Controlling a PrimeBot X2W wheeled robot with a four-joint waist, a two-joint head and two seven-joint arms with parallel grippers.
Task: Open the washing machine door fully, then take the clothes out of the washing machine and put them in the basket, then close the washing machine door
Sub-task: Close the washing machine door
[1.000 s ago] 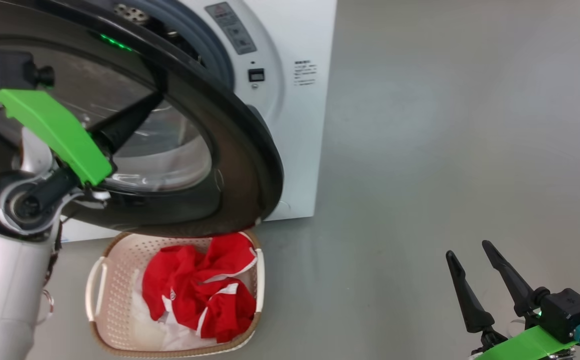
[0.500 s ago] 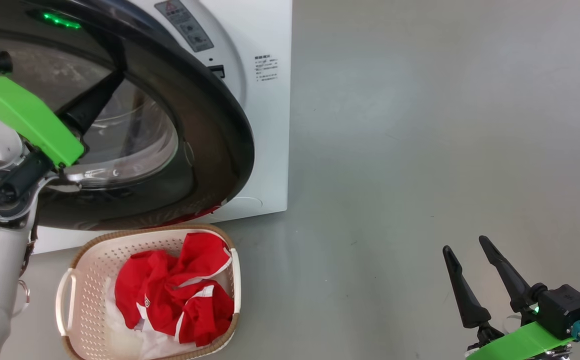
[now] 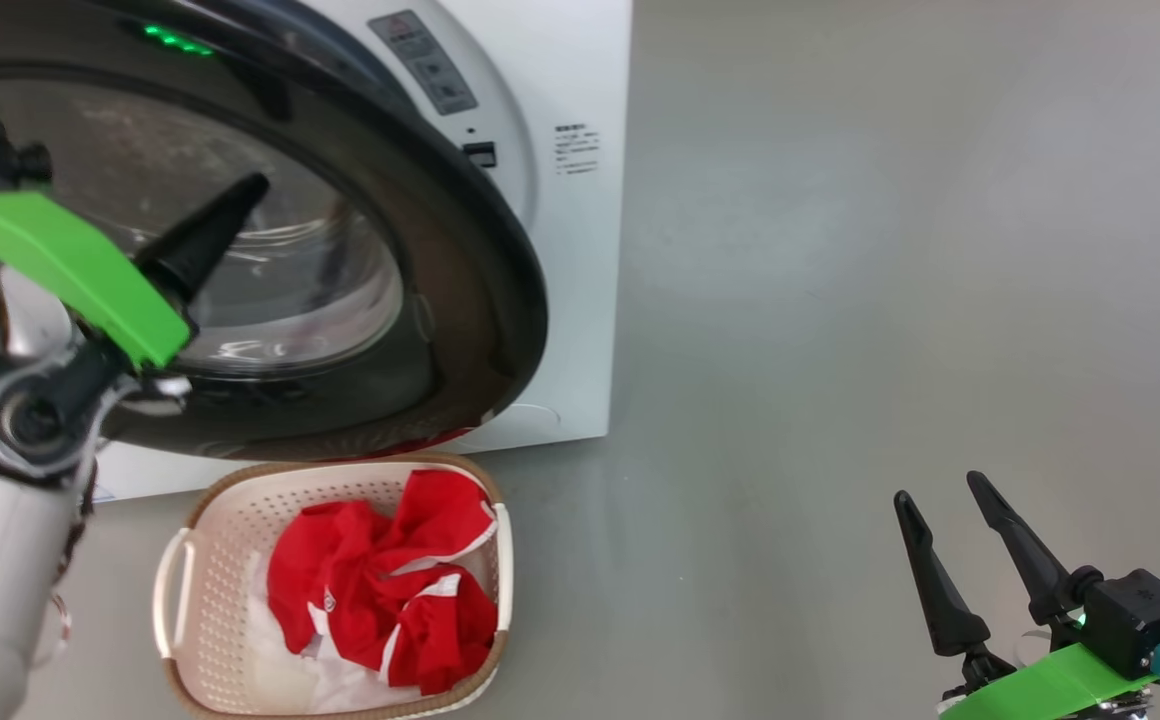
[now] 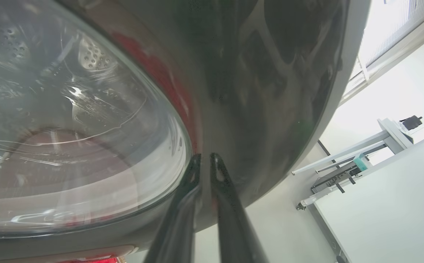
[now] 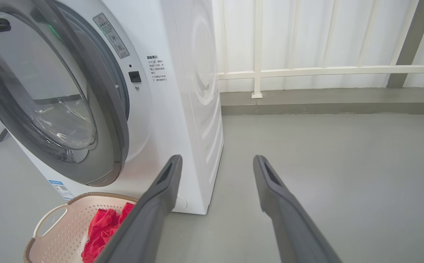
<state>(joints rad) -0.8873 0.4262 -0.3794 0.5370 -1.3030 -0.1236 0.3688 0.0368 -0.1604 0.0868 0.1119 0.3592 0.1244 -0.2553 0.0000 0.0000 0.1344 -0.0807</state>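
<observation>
Drawn back from the black rim of the washing machine door (image 3: 480, 300), the left gripper (image 4: 204, 157) now points across the glass toward the door's free edge. Its fingers are nearly together, with a thin slit between them, and grip nothing. The door stands ajar from the washing machine (image 3: 570, 80). Just below the door sits the basket (image 3: 230, 540), its long axis along the machine's front, with the clothes (image 3: 380, 590) heaped inside. The right gripper (image 3: 938, 488), spread wide and empty, hangs well apart from the machine.

My right gripper (image 5: 216, 157) stands spread wide at bottom centre; lower left, red clothes (image 5: 102, 230) lie in the basket (image 5: 98, 196) below the ajar washing machine door (image 5: 47, 106).
</observation>
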